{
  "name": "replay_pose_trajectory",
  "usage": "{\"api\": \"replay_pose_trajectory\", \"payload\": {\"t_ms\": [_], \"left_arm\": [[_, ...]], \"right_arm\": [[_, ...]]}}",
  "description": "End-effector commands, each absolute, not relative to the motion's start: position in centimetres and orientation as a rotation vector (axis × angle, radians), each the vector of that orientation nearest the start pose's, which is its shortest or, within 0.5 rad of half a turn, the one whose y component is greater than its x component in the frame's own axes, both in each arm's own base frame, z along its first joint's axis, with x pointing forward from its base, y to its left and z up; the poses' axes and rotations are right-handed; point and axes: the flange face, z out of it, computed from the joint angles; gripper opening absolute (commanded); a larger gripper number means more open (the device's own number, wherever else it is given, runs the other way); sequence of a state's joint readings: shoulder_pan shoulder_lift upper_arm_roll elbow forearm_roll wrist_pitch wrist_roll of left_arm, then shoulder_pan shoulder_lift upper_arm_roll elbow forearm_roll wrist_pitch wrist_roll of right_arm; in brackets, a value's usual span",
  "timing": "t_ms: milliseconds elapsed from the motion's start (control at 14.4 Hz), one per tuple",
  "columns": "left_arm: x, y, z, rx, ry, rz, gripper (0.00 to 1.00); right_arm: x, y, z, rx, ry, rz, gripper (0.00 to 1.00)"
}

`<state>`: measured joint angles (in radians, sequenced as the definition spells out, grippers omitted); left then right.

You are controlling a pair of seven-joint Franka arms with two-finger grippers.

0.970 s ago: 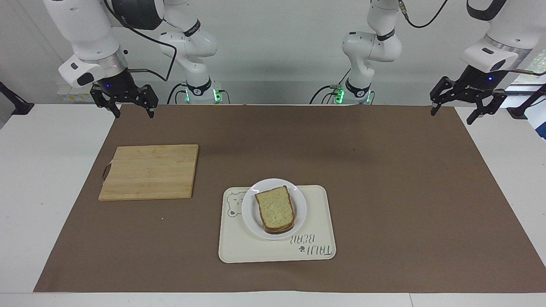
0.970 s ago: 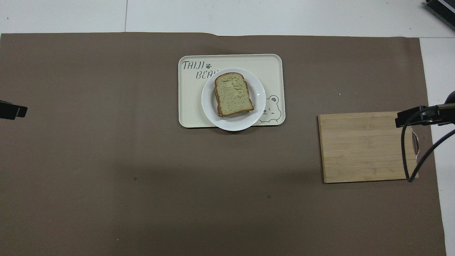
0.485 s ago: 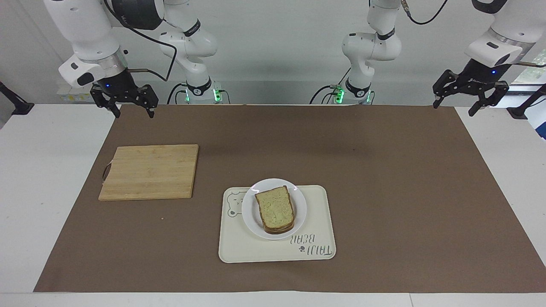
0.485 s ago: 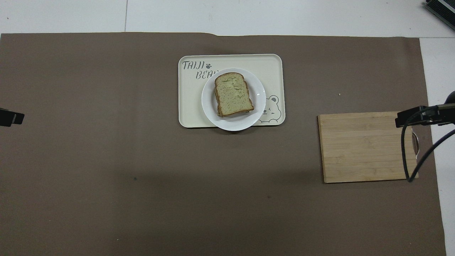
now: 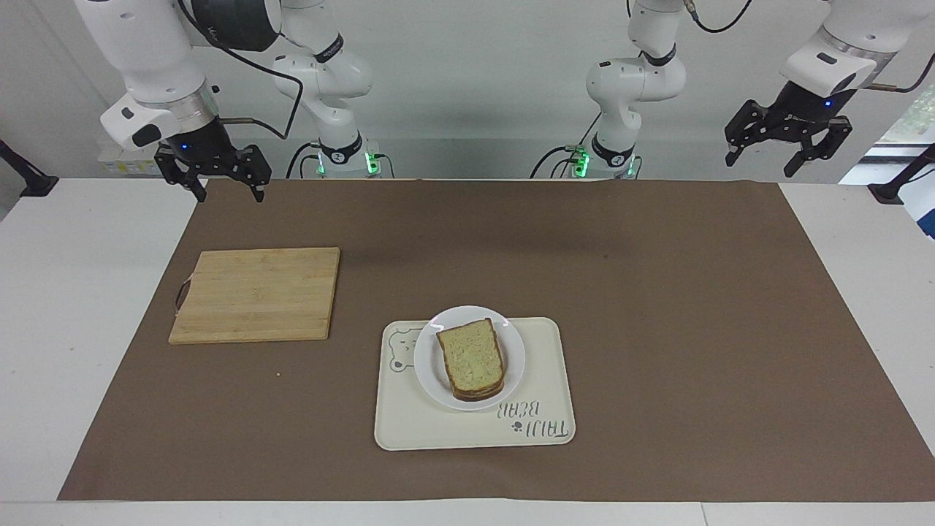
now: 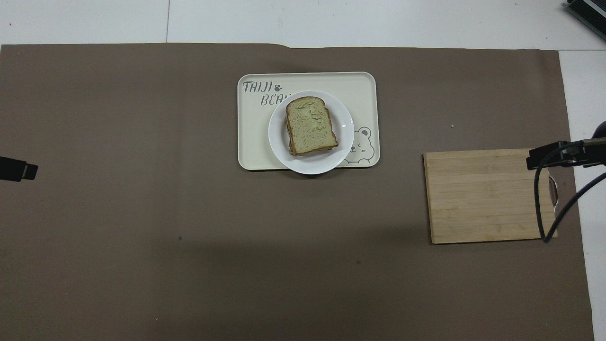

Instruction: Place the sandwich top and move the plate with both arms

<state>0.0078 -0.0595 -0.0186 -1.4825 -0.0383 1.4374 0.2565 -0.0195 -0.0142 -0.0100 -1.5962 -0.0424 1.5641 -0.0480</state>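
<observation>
1. sandwich top [image 5: 472,356] sits as the upper slice of a stacked sandwich, pale crumb with a brown crust, and you can see the edges of the layers under it peeking out along one side.
2. that stack is on the small round white plate [image 5: 511,337], roughly centred on it, rounded end pointing away from the robots.
3. plate rests on the cream rectangular tray [image 5: 544,380] with the bear drawing and "taiji bear" lettering. its rim hangs a little over the tray's edge on the side nearer the robots.
4. tray lies on the brown mat [image 5: 657,307], about mid-table, well apart from both grippers.
5. bamboo cutting board [image 5: 257,294] lies flat on the mat toward the right arm's end of the table, a bit nearer the robots than the tray, with nothing on it.
6. right gripper [image 5: 225,184] hangs in the air over the mat at its own end, fingers spread apart and holding nothing.
7. left gripper [image 5: 761,155] is up high over the edge of the table at the left arm's end, fingers also spread wide, nothing in them.
8. from overhead only a dark bit of the left gripper [image 6: 18,169] pokes in at the frame edge.
</observation>
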Motion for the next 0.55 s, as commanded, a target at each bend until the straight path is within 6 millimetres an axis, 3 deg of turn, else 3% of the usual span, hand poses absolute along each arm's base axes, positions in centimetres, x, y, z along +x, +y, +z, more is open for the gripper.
{"api": "replay_pose_trajectory", "payload": {"t_ms": [0, 485], "left_arm": [[50.2, -0.6, 68.5, -3.118, 0.370, 0.020, 1.00], [50.8, -0.2, 68.9, -3.124, 0.348, -0.044, 1.00]], "right_arm": [[54.8, -2.1, 62.3, -3.159, -0.017, 0.033, 1.00], [54.8, -2.1, 62.3, -3.159, -0.017, 0.033, 1.00]]}}
